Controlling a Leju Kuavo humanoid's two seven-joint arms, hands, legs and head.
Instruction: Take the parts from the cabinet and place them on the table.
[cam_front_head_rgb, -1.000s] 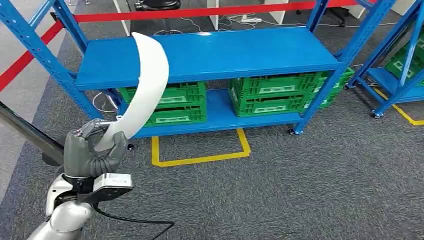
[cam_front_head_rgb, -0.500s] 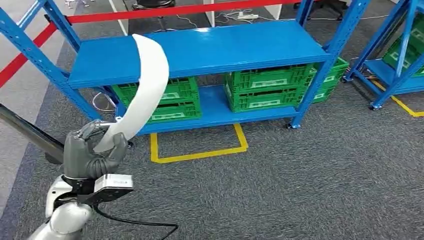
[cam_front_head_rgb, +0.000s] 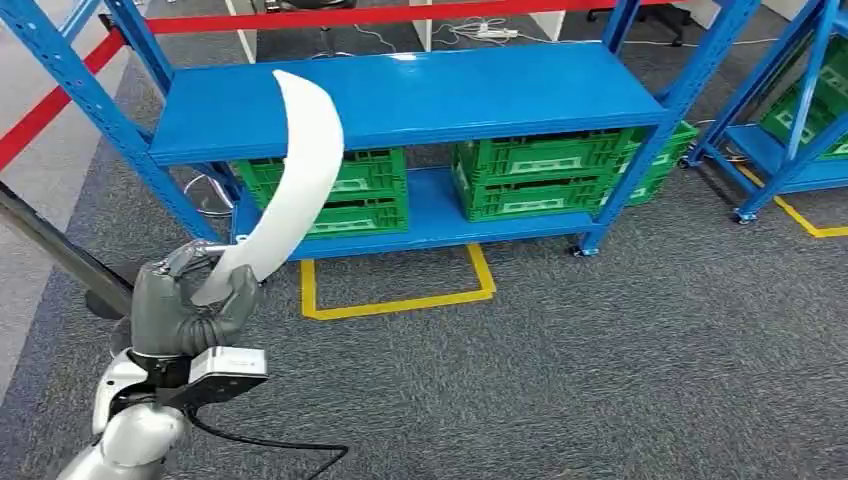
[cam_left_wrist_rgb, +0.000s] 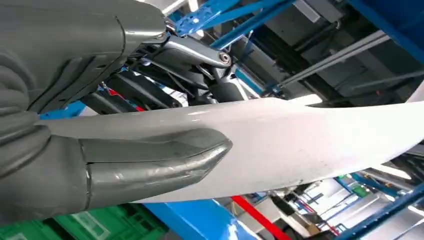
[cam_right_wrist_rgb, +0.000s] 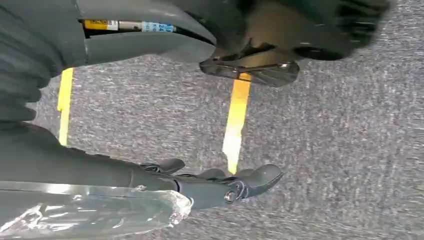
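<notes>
Left hand (cam_front_head_rgb: 188, 312) gripped lower end of curved white part (cam_front_head_rgb: 290, 180), which rose above it. Right hand (cam_right_wrist_rgb: 220, 185) empty, fingers apart, over carpet.

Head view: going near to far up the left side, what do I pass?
Left hand → white curved part it holds → green crates on the lower shelf → blue rack's upper shelf → red barrier tape.

labels on the green crates (cam_front_head_rgb: 535, 170) are too small to read.

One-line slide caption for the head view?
Left robot hand holds a long curved white plastic part before a blue metal shelf.
</notes>
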